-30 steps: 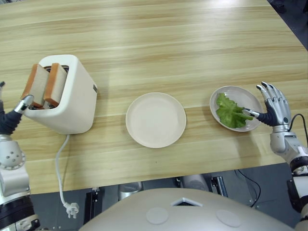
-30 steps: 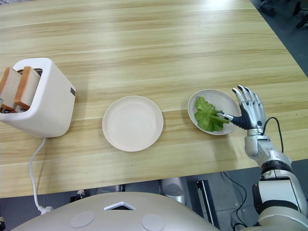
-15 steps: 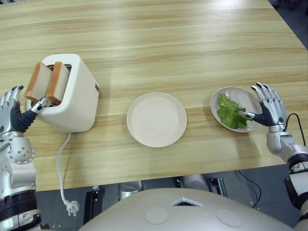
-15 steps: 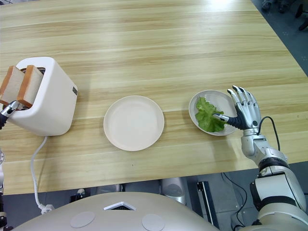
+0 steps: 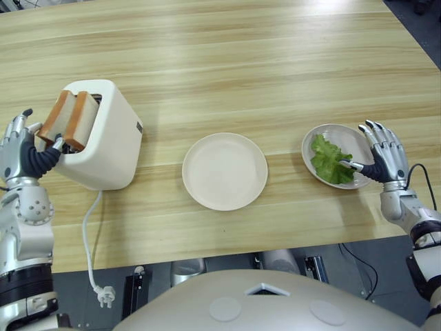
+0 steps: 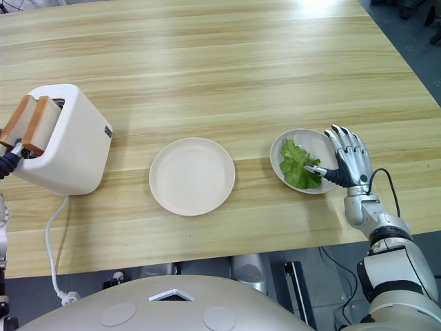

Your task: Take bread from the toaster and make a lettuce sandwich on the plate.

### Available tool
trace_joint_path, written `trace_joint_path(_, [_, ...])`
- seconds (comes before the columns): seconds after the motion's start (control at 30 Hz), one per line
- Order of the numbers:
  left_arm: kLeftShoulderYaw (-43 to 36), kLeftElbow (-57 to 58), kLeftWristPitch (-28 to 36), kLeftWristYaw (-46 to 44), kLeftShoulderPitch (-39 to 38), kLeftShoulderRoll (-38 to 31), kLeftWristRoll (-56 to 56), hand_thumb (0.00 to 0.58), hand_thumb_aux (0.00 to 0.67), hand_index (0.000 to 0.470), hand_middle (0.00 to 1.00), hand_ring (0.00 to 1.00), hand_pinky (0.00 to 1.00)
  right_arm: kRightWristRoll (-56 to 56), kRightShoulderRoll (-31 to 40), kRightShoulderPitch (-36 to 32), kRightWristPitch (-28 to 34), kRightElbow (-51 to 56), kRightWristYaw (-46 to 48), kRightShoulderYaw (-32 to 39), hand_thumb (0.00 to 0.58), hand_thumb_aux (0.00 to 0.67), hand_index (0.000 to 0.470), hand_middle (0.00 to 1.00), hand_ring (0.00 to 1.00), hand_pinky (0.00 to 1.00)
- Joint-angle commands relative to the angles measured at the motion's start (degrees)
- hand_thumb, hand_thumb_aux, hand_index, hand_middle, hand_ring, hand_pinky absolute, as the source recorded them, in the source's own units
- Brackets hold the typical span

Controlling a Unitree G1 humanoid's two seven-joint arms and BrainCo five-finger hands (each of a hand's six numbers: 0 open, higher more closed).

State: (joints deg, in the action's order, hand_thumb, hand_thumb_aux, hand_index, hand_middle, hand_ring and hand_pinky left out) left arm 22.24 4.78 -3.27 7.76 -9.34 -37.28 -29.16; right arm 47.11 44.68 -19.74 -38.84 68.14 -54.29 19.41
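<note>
a pale, long-grained wooden table (image 5: 275, 62) fills the scene. on its left side stands a white, rounded-box toaster (image 5: 114, 148). two brown-crusted slices of bread (image 5: 72, 121) stick up side by side from its slots, leaning slightly toward the left. a white power cord (image 5: 85, 234) runs from the toaster's base toward the near edge of the table and hangs over it, ending in a white plug (image 5: 103, 298) below.

the left hand (image 5: 21, 148) is just beside the toaster's left face, level with the slots. its fingers (image 5: 15, 129) point upward, but the index finger bends toward the bread and reaches the outer slice. the thumb reaches toward the toaster, with its tip at the foot of the outer slice. the hand holds nothing, and both slices sit in the toaster.

a round, cream-coloured plate (image 5: 224, 171) lies flat in the middle of the table, near the front edge, well apart from the toaster. nothing lies on it.

to the right of the plate sits a small, shallow grey-white dish (image 5: 344, 131) with a frilly green lettuce leaf (image 5: 329, 160) lying in its left half.

the right hand (image 5: 386, 157) is at the dish's right rim, with its palm turned toward the leaf. its fingers (image 6: 348, 148) are spread and upright over the rim, not curled. the thumb stretches left, and its tip touches the right edge of the lettuce. the leaf rests in the dish, not lifted and not gripped.
</note>
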Motion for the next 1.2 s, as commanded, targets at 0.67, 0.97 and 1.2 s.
trace_joint_path(0.67, [6.02,-10.12,-1.63,8.78,7.56,3.32,4.05,0.58,0.67,0.46,1.0,1.0,1.0,-1.72,-1.61,-0.27,1.28,1.33,0.94,2.74,0.0,0.0,0.0,0.0,0.0,0.0])
trace_joint_path(0.97, [5.36,-19.88,-5.23,9.28,10.61,4.9,5.81,0.58,0.67,0.46,1.0,1.0,1.0,-1.64,-1.92,-1.09,1.68,1.78,1.55,3.03,0.0,0.0,0.0,0.0,0.0,0.0])
trace_joint_path(1.2, [-9.25,-31.11,-1.02,-6.53,15.08,8.13,15.59,0.58,0.67,0.46,1.0,1.0,1.0,-1.93,-0.94,-1.61,1.93,2.74,3.43,3.05,0.0,0.0,0.0,0.0,0.0,0.0])
